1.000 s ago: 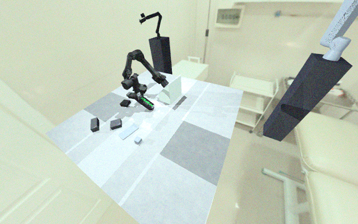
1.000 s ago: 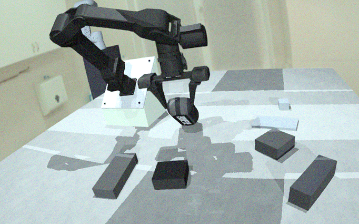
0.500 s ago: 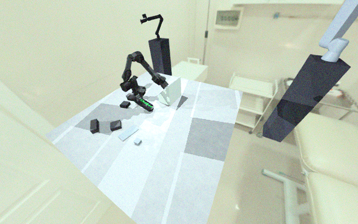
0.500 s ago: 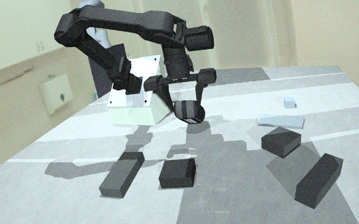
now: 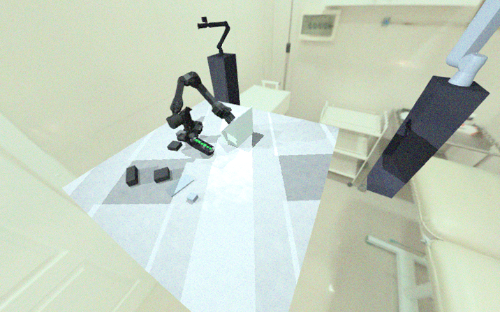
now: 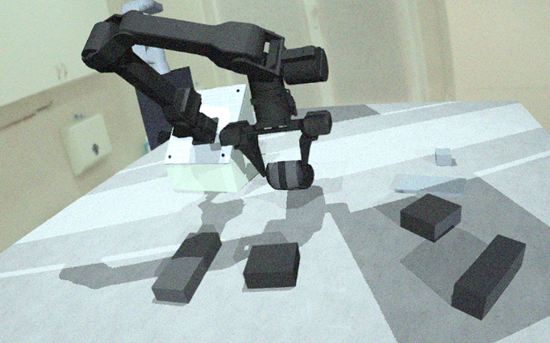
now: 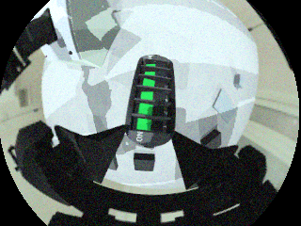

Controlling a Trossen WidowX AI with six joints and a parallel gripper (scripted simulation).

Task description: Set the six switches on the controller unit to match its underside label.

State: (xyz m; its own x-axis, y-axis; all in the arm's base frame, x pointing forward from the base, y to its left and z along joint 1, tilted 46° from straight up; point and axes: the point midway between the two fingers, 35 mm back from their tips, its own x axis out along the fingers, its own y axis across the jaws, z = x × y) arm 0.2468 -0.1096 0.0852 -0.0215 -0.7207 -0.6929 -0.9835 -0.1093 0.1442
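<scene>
The dark grey controller unit [image 5: 204, 142] [image 6: 280, 178] [image 7: 165, 101] is held above the bench, its shadow on the surface below. My gripper [image 6: 285, 171] [image 7: 150, 131] is shut on the unit, one finger on each long side near one end. In the wrist view the switch face is toward the camera. A row of several green switch ends shows on its left half, the dark ends on the right, and "ON" is printed at the near end. How each rocker is tipped is hard to tell. The label on the underside is hidden.
Dark blocks [image 6: 187, 267] [image 6: 271, 268] [image 6: 431, 217] [image 6: 489, 276] lie on the bench [image 5: 223, 243] [image 6: 92, 340]. A pale blue plate [image 5: 181, 184] [image 6: 428, 184] and small cube [image 5: 192, 197] [image 6: 442, 157] lie beyond. A pale box with a sloped top [image 5: 240, 130] [image 6: 203, 177] stands beside the arm.
</scene>
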